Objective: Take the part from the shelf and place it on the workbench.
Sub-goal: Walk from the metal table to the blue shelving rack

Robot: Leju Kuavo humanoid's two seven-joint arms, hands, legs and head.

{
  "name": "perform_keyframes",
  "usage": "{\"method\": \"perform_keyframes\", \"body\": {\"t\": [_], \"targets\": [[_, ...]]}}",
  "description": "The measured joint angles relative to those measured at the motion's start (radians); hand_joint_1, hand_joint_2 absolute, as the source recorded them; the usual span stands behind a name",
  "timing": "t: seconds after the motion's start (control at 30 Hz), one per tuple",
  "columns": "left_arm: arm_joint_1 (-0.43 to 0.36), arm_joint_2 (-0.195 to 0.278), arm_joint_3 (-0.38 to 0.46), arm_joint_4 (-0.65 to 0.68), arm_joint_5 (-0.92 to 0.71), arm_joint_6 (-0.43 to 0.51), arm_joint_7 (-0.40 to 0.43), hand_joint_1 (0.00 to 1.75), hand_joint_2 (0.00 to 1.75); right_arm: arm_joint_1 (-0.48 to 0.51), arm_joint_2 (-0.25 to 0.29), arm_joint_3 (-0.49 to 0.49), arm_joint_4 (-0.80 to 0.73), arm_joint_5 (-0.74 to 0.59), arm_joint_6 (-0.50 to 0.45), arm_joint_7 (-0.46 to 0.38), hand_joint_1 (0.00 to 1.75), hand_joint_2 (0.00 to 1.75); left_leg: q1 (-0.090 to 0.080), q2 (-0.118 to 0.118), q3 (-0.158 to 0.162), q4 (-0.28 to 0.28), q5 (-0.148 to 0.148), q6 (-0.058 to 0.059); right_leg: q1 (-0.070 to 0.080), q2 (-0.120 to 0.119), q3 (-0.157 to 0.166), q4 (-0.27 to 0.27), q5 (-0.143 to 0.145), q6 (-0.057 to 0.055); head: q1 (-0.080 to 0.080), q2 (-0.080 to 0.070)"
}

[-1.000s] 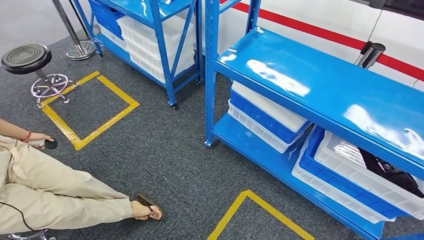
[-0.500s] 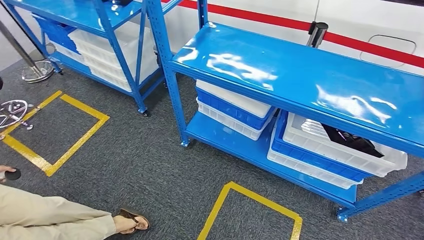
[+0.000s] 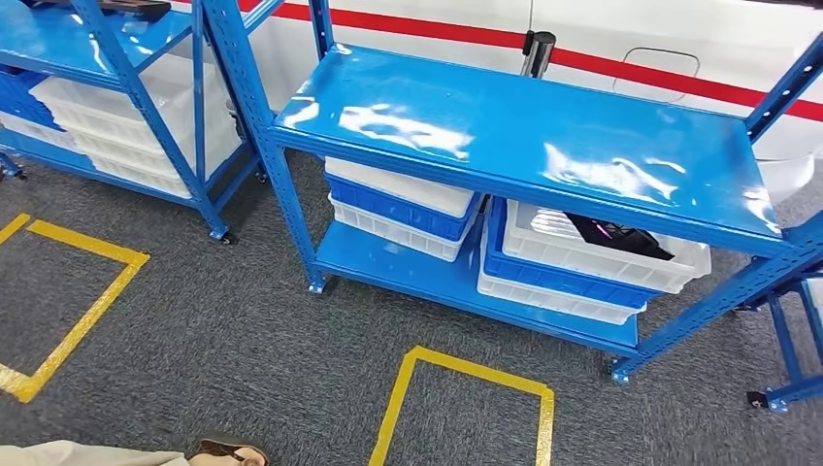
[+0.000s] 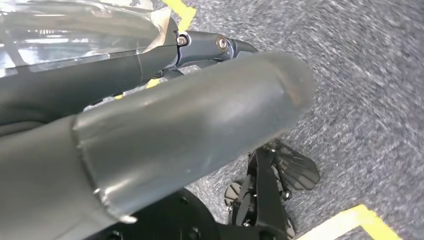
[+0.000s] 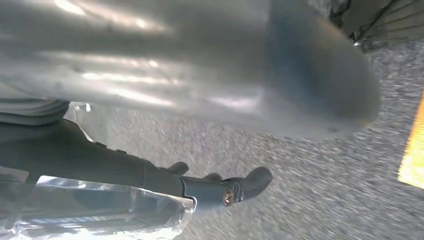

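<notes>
A blue two-level shelf (image 3: 524, 136) stands ahead in the head view, its glossy top bare. On its lower level at the right, a white bin (image 3: 602, 260) stacked on a blue one holds a black part (image 3: 616, 236), half hidden under the top board. White and blue bins (image 3: 398, 206) are stacked at the lower left. My left hand (image 4: 200, 115) hangs over the grey carpet with its thumb and fingers apart, holding nothing. My right hand (image 5: 210, 100) also hangs over the carpet with nothing in it.
A second blue shelf (image 3: 116, 58) with white bins stands to the left. Yellow tape squares (image 3: 466, 398) (image 3: 68, 311) mark the carpet. A person's sandalled foot (image 3: 228, 453) shows at the bottom left. A black post (image 3: 534, 49) stands behind the shelf by the white wall.
The camera has turned right, so the whole scene slid left: the shelf with the black part is now central, and the stool and most of the seated person have left the picture.
</notes>
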Motion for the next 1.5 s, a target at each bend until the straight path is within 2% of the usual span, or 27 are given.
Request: {"method": "perform_keyframes", "body": {"t": [0.03, 0.07, 0.1, 0.13, 0.17, 0.2, 0.23, 0.27, 0.3, 0.33, 0.37, 0.4, 0.43, 0.47, 0.5, 0.53, 0.57, 0.6, 0.63, 0.67, 0.73, 0.8, 0.87, 1.17, 1.4, 1.43, 1.5], "targets": [[0.001, 0.000, 0.000, 0.000, 0.000, 0.000, 0.000, 0.00, 0.00, -0.001, 0.000, -0.001, 0.000, 0.000, 0.000, -0.002, 0.00, 0.00, -0.002, 0.015, -0.001, 0.000, 0.000, 0.003, 0.001, -0.020, -0.035, 0.068, -0.032, -0.004, 0.002, 0.000], [0.003, 0.000, 0.000, 0.000, 0.000, -0.001, 0.000, 0.00, 0.00, -0.001, 0.000, -0.002, 0.000, 0.000, 0.000, -0.003, 0.00, 0.00, -0.003, 0.032, -0.002, 0.000, 0.000, 0.004, 0.000, -0.029, -0.066, 0.133, -0.057, -0.004, 0.003, 0.000], [0.003, 0.000, 0.000, 0.000, 0.001, -0.001, 0.000, 0.00, 0.00, -0.001, 0.000, -0.003, 0.000, 0.000, 0.000, -0.005, 0.00, 0.00, -0.004, 0.047, -0.003, 0.000, 0.000, 0.004, -0.001, -0.033, -0.084, 0.173, -0.070, -0.001, 0.003, 0.000], [0.003, 0.000, 0.000, 0.000, 0.001, -0.001, 0.000, 0.00, 0.00, 0.001, -0.001, -0.004, 0.000, 0.000, 0.000, -0.005, 0.00, 0.00, -0.005, 0.061, -0.003, 0.000, -0.001, 0.004, -0.001, -0.037, -0.081, 0.175, -0.067, 0.007, 0.003, 0.000], [0.002, 0.000, 0.000, 0.000, 0.001, -0.001, 0.000, 0.00, 0.00, 0.002, -0.001, -0.005, 0.000, 0.000, 0.000, -0.006, 0.00, 0.00, -0.005, 0.074, -0.002, 0.000, -0.001, 0.003, -0.002, -0.043, -0.057, 0.135, -0.050, 0.016, 0.004, 0.000], [0.002, 0.000, 0.000, 0.000, 0.001, -0.001, 0.000, 0.00, 0.00, 0.002, -0.002, -0.005, 0.000, 0.000, 0.000, -0.006, 0.00, 0.00, -0.006, 0.085, -0.001, 0.001, -0.002, 0.001, -0.004, -0.058, -0.015, 0.064, -0.025, 0.024, 0.004, 0.000], [0.002, 0.000, 0.000, 0.000, 0.001, -0.002, -0.001, 0.00, 0.00, 0.001, -0.003, -0.006, 0.000, 0.000, 0.001, -0.006, 0.00, 0.00, -0.008, 0.096, 0.002, 0.001, -0.005, -0.003, -0.003, -0.084, 0.027, -0.010, -0.001, 0.027, 0.005, 0.000], [0.002, 0.000, 0.000, 0.000, 0.001, -0.004, -0.002, 0.00, 0.00, -0.001, -0.004, -0.007, 0.000, -0.001, 0.002, -0.007, 0.00, 0.00, -0.011, 0.105, 0.005, 0.002, -0.008, -0.008, 0.000, -0.106, 0.059, -0.067, 0.018, 0.026, 0.006, 0.000], [0.002, 0.000, 0.000, 0.000, 0.001, -0.006, -0.002, 0.00, 0.00, -0.002, -0.004, -0.008, 0.000, -0.001, 0.003, -0.008, 0.00, 0.00, -0.014, 0.113, 0.009, 0.003, -0.011, -0.014, 0.003, -0.121, 0.076, -0.099, 0.028, 0.019, 0.005, 0.000], [0.001, 0.001, 0.000, 0.000, 0.001, -0.007, -0.003, 0.00, 0.00, -0.003, -0.004, -0.009, 0.000, -0.001, 0.003, -0.008, 0.00, 0.00, -0.016, 0.122, 0.013, 0.003, -0.014, -0.021, 0.008, -0.125, 0.078, -0.107, 0.032, 0.011, 0.005, 0.000], [0.000, 0.001, 0.000, 0.000, 0.001, -0.008, -0.003, 0.00, 0.00, -0.002, -0.005, -0.011, 0.000, -0.001, 0.004, -0.009, 0.00, 0.00, -0.016, 0.131, 0.017, 0.002, -0.016, -0.026, 0.009, -0.114, 0.077, -0.107, 0.034, 0.004, 0.003, 0.000], [-0.001, 0.001, 0.000, 0.000, 0.001, -0.008, -0.003, 0.00, 0.00, -0.001, -0.005, -0.012, 0.000, -0.001, 0.004, -0.009, 0.00, 0.00, -0.012, 0.133, 0.020, 0.003, -0.019, -0.033, 0.004, -0.103, 0.078, -0.108, 0.036, -0.004, 0.003, 0.000], [-0.002, 0.001, 0.000, 0.000, 0.001, -0.008, -0.003, 0.00, 0.00, -0.001, -0.006, -0.012, 0.000, -0.001, 0.004, -0.010, 0.00, 0.00, -0.009, 0.120, 0.019, 0.013, -0.030, -0.040, -0.001, -0.092, 0.078, -0.109, 0.038, -0.012, 0.002, 0.000], [-0.003, 0.001, 0.000, 0.000, 0.001, -0.007, -0.003, 0.00, 0.00, -0.001, -0.006, -0.013, 0.000, -0.001, 0.004, -0.011, 0.00, 0.00, -0.006, 0.096, 0.008, 0.041, -0.053, -0.045, -0.005, -0.081, 0.080, -0.110, 0.042, -0.021, 0.001, 0.000], [-0.002, 0.001, 0.000, 0.000, 0.001, -0.006, -0.003, 0.00, 0.00, -0.001, -0.006, -0.013, 0.000, -0.001, 0.003, -0.013, 0.00, 0.00, -0.004, 0.066, -0.012, 0.090, -0.085, -0.049, -0.009, -0.071, 0.081, -0.111, 0.045, -0.028, 0.000, 0.000], [-0.001, 0.001, 0.000, 0.000, 0.002, -0.005, -0.003, 0.00, 0.00, -0.001, -0.005, -0.013, 0.000, 0.000, 0.002, -0.016, 0.00, 0.00, -0.004, 0.041, -0.042, 0.157, -0.123, -0.051, -0.005, -0.062, 0.079, -0.110, 0.047, -0.034, -0.001, 0.000], [0.000, 0.002, 0.000, 0.000, 0.003, -0.003, -0.003, 0.00, 0.00, -0.001, -0.005, -0.013, 0.000, 0.003, -0.001, -0.019, 0.00, 0.00, -0.004, 0.028, -0.076, 0.226, -0.154, -0.051, -0.002, -0.052, 0.078, -0.110, 0.048, -0.037, -0.002, 0.000], [0.001, 0.002, 0.000, 0.000, 0.004, -0.001, -0.003, 0.00, 0.00, 0.000, -0.004, -0.013, 0.000, 0.008, -0.006, -0.022, 0.00, 0.00, -0.004, 0.023, -0.103, 0.278, -0.169, -0.051, 0.001, -0.043, 0.076, -0.110, 0.049, -0.039, -0.002, 0.000], [0.002, 0.003, 0.000, 0.000, 0.005, 0.001, -0.003, 0.00, 0.00, 0.001, -0.005, -0.013, 0.000, 0.018, -0.011, -0.024, 0.00, 0.00, -0.004, 0.022, -0.116, 0.296, -0.163, -0.050, 0.003, -0.035, 0.076, -0.109, 0.049, -0.040, -0.003, 0.000], [0.002, 0.003, 0.000, 0.000, 0.006, 0.003, -0.003, 0.00, 0.00, 0.002, -0.005, -0.012, 0.000, 0.032, -0.014, -0.021, 0.00, 0.00, -0.004, 0.021, -0.109, 0.272, -0.136, -0.047, 0.004, -0.027, 0.077, -0.109, 0.050, -0.041, -0.003, 0.000], [0.002, 0.003, 0.000, 0.000, 0.006, 0.005, -0.002, 0.00, 0.00, 0.002, -0.006, -0.005, 0.000, 0.062, -0.017, -0.005, 0.00, 0.00, -0.005, 0.016, -0.054, 0.140, -0.059, -0.036, 0.006, -0.015, 0.080, -0.109, 0.050, -0.040, -0.004, 0.000], [0.001, 0.004, 0.000, 0.000, 0.006, 0.007, 0.000, 0.00, 0.00, 0.001, -0.006, 0.004, 0.000, 0.081, -0.016, 0.014, 0.00, 0.00, -0.007, 0.011, -0.010, 0.035, -0.015, -0.027, 0.015, -0.010, 0.078, -0.105, 0.047, -0.037, -0.004, 0.000], [0.000, 0.004, 0.000, 0.000, 0.005, 0.010, 0.005, 0.00, 0.00, 0.001, -0.008, 0.011, 0.000, 0.090, -0.016, 0.029, 0.00, 0.00, -0.011, 0.010, -0.004, 0.012, -0.009, -0.029, 0.024, -0.009, 0.069, -0.102, 0.042, -0.034, -0.003, 0.000], [0.003, 0.003, 0.001, 0.000, 0.014, 0.030, 0.025, 0.00, 0.00, 0.002, -0.013, 0.037, 0.000, 0.118, -0.010, 0.057, 0.00, 0.00, -0.027, 0.012, -0.007, 0.013, -0.005, -0.018, 0.017, -0.010, 0.070, -0.104, 0.048, -0.020, -0.003, 0.000], [0.002, 0.003, 0.001, 0.000, 0.022, 0.031, 0.023, 0.00, 0.00, 0.002, -0.016, 0.048, 0.000, 0.127, -0.005, 0.064, 0.00, 0.00, -0.028, 0.012, -0.009, 0.013, -0.006, -0.016, 0.015, -0.010, 0.069, -0.105, 0.048, -0.020, -0.003, 0.000], [0.002, 0.003, 0.001, 0.000, 0.022, 0.031, 0.022, 0.00, 0.44, 0.002, -0.016, 0.049, 0.000, 0.128, -0.004, 0.064, 0.00, 0.00, -0.027, 0.011, -0.009, 0.013, -0.006, -0.016, 0.015, -0.010, 0.069, -0.105, 0.048, -0.020, -0.003, 0.000], [0.002, 0.004, 0.001, 0.000, 0.022, 0.031, 0.016, 0.00, 1.31, 0.002, -0.017, 0.051, 0.000, 0.130, -0.004, 0.064, 0.00, 0.87, -0.026, 0.011, -0.008, 0.013, -0.006, -0.016, 0.015, -0.010, 0.070, -0.105, 0.048, -0.020, -0.003, 0.000]]}}
